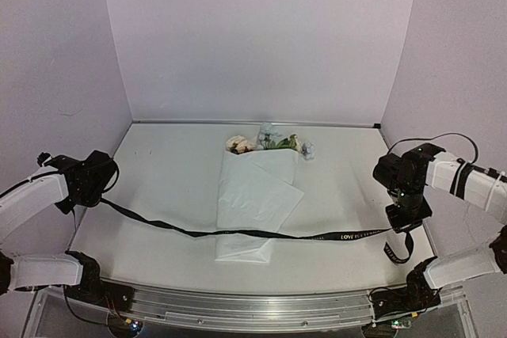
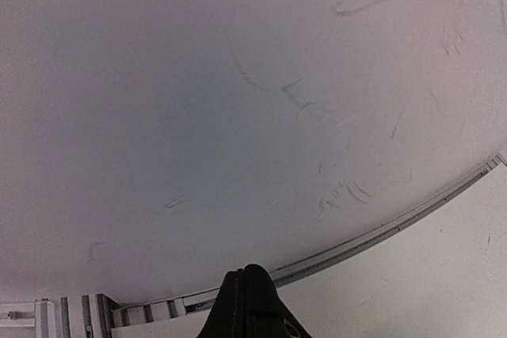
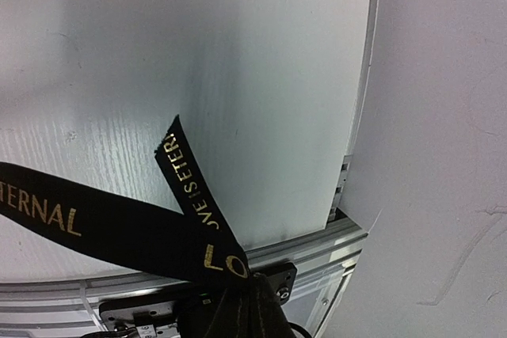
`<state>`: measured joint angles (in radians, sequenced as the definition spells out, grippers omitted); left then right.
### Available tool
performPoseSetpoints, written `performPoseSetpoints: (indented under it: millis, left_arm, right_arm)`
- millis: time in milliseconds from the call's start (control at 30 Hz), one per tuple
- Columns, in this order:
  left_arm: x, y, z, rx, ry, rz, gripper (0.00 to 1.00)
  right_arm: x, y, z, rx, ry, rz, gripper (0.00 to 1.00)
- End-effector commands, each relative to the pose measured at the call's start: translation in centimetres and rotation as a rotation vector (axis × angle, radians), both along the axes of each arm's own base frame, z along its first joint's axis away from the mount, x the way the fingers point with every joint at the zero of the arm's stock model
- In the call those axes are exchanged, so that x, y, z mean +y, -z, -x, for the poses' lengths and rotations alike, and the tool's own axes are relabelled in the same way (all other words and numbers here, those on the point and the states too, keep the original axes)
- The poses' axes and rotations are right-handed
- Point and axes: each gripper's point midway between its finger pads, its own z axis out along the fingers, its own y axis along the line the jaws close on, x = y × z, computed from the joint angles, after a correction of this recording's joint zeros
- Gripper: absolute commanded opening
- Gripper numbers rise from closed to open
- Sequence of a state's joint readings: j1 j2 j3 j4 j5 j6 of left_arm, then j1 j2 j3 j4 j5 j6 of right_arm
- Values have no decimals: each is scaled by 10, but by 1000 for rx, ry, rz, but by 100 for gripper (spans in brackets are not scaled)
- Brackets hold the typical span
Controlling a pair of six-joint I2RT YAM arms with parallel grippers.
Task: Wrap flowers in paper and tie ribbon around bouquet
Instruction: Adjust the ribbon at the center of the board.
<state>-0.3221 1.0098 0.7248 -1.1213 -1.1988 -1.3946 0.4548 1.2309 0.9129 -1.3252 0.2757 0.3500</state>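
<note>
bouquet [image 1: 255, 195]: mid-table [image 1: 158, 187], flowers [image 1: 269, 142] at far end, paper [image 1: 238, 251] tip near
ribbon [image 1: 190, 233]: stretched left to right across the cone's near part
left gripper [image 1: 101, 197]: fingers closed at the ribbon's left end (ribbon unseen from its wrist)
right gripper [image 3: 245, 298]: clamped on the right end

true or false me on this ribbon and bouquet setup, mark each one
1. The ribbon crosses the bouquet near its stem end. True.
2. The right gripper is open and empty. False: it is shut on the ribbon.
3. The flowers point toward the back wall. True.
4. The ribbon is knotted around the bouquet. False: it runs unknotted from the left gripper across to the right gripper.
</note>
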Motion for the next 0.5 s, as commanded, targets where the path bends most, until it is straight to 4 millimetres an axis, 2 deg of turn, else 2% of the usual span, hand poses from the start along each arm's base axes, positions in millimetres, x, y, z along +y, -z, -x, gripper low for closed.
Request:
performPoseSetpoints:
  millis: [0,100,167,300,333,400,467]
  left_arm:
    - [7,15,-12,-37,-45,95,0]
    - [5,26,-9,-41,-60,147,4]
    - [5,27,-5,-48,-63,163,16]
    - [1,20,-8,-89,-24,203,67]
    - [-1,18,-10,-91,-1,217,77]
    - [-9,11,-20,-100,72,251,92]
    - [-20,4,-32,-101,164,287,98]
  right_arm:
    - [0,6,2,12,65,-2,4]
    - [1,8,4,18,73,-13,10]
    - [1,9,6,19,74,-18,16]
    - [4,9,11,13,89,-54,32]
    - [7,8,12,8,94,-74,35]
    - [14,7,13,-1,100,-126,42]
    - [26,6,12,-2,99,-196,47]
